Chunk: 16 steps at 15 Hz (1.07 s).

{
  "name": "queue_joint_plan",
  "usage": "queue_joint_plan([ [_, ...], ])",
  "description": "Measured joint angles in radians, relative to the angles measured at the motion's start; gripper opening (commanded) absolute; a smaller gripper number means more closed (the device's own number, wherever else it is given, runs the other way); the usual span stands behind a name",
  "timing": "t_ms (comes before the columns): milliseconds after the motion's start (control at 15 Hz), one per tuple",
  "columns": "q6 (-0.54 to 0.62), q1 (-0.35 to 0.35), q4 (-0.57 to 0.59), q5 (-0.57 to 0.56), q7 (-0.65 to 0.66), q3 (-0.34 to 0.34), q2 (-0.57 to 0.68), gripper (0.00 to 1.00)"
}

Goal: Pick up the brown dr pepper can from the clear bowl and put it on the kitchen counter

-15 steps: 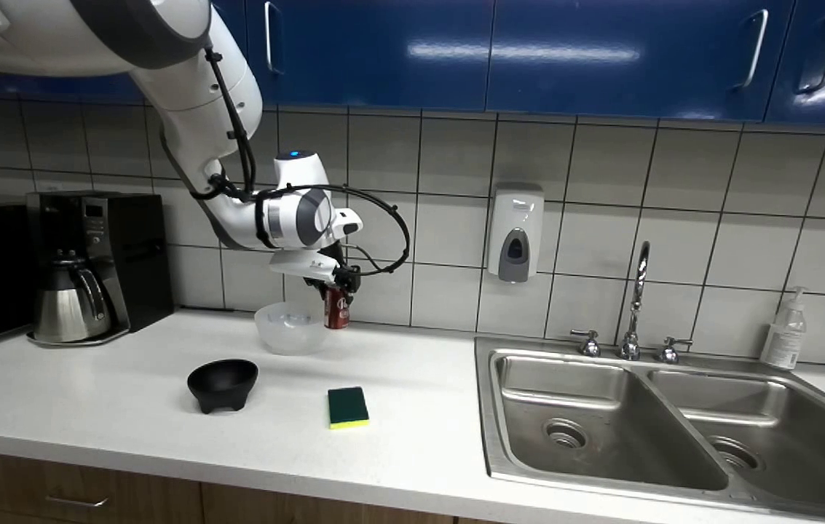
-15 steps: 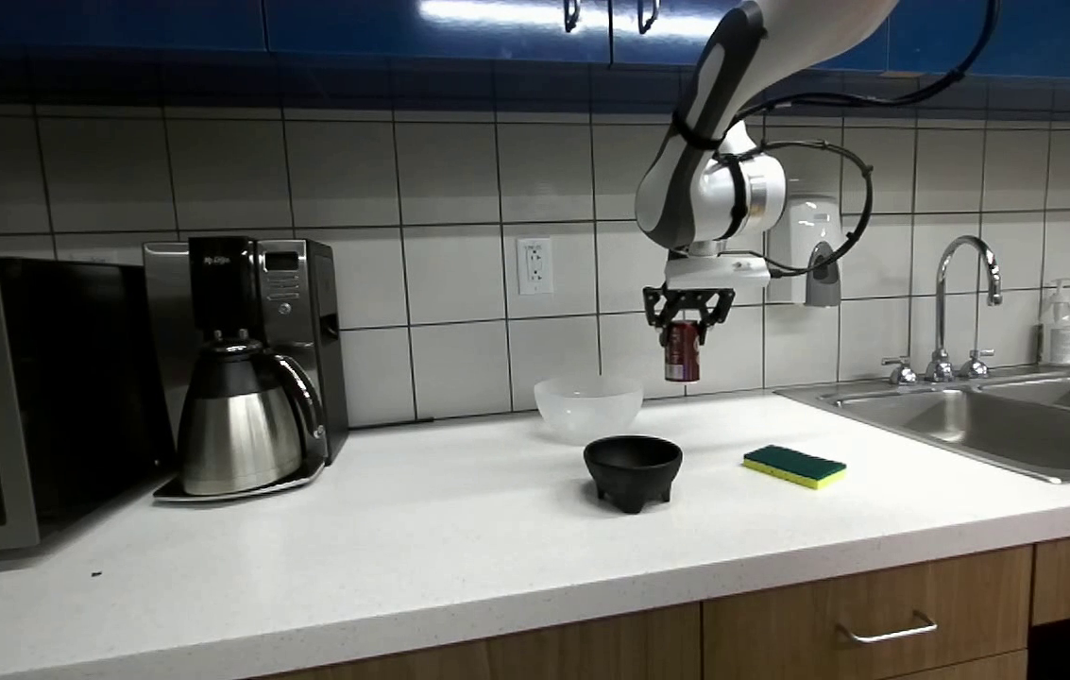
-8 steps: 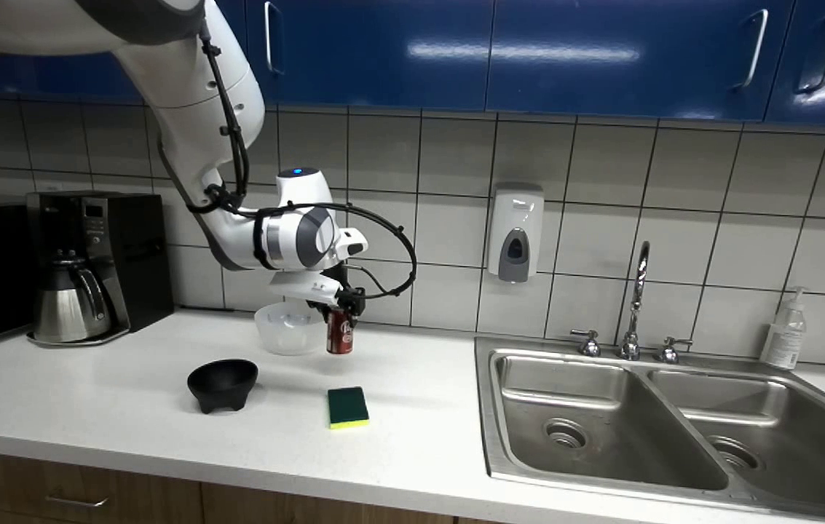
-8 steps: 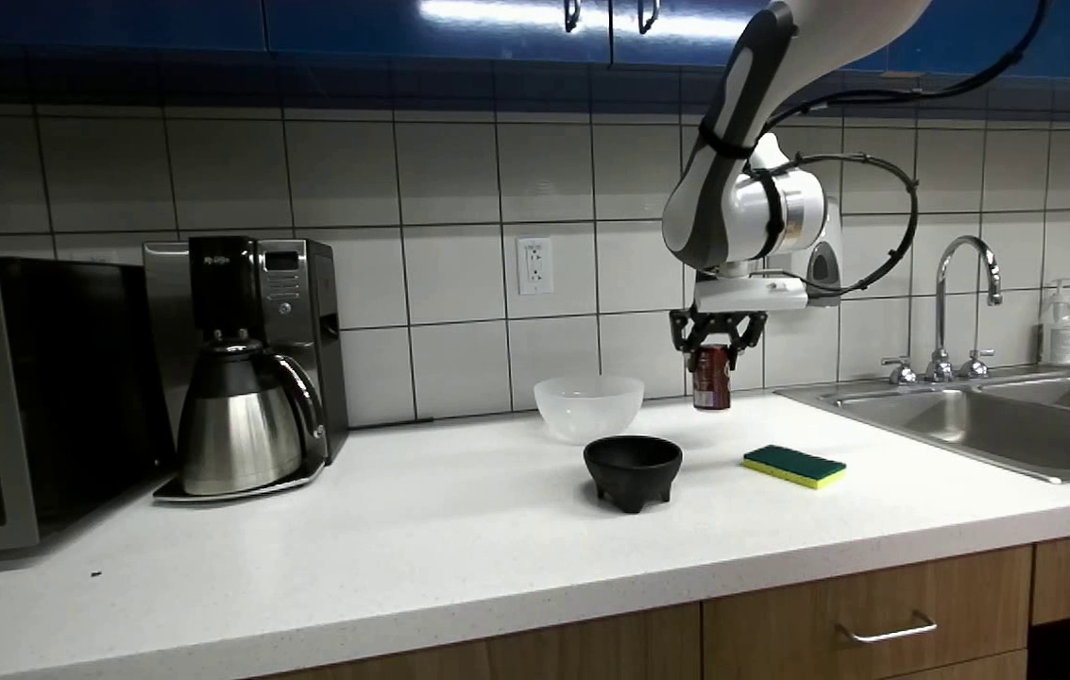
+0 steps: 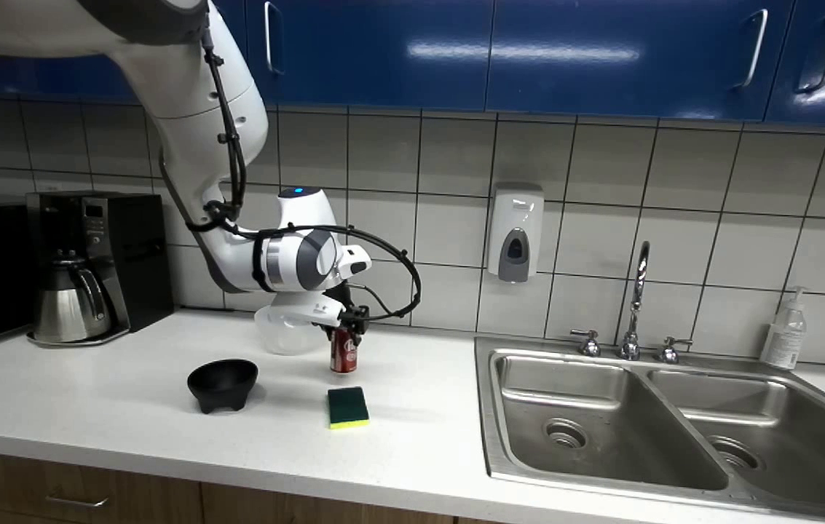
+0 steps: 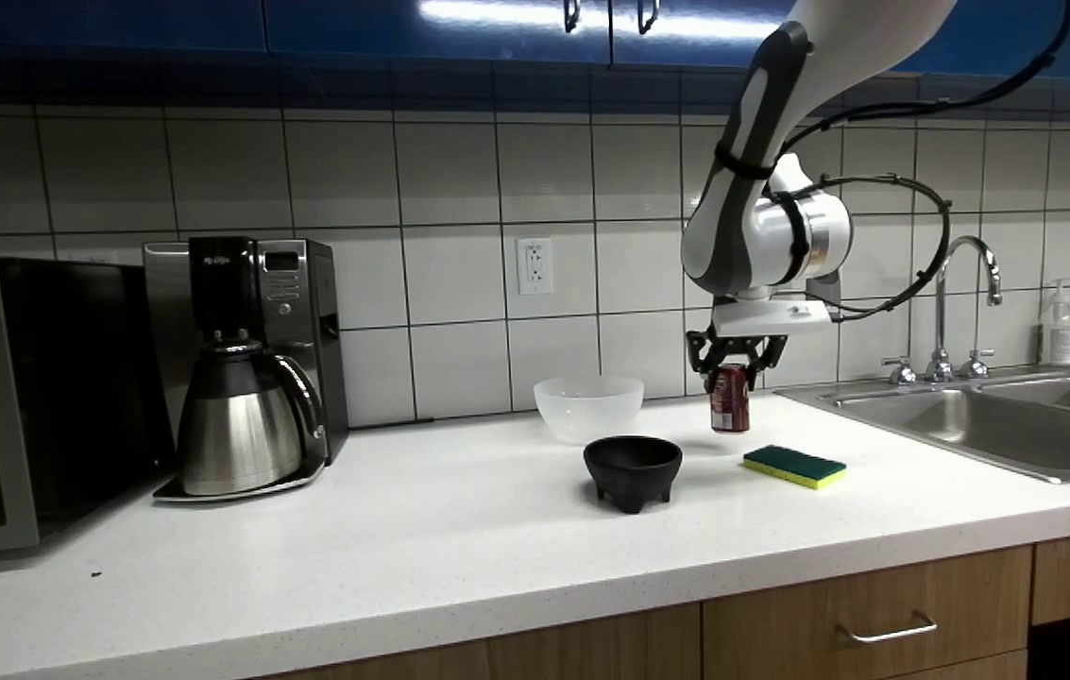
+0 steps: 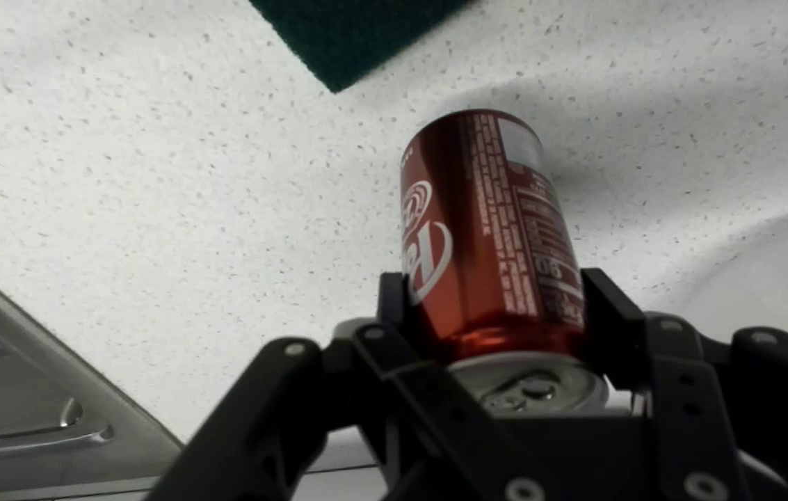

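We see the end effector (image 6: 731, 382) clamped on the upper part of the dr pepper can (image 7: 491, 236), which hangs upright just above the desk (image 6: 402, 557), between its back edge and the sponge (image 6: 794, 467). The clear bowl (image 6: 588, 411) stands apart from the can by the back edge; we find the black bowl (image 6: 633, 474) closer to the front edge.

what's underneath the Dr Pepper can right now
The white kitchen counter lies below the Dr Pepper can, which the tool grips upright. The spot directly beneath is covered by the can in the wrist view, and I can't tell whether its base touches the counter.
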Motion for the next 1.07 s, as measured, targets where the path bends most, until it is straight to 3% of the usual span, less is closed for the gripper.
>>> queue_joint_plan([
  [1067, 0.121, 0.013, -0.017, 0.001, 0.0, -0.016, 0.069, 0.38],
])
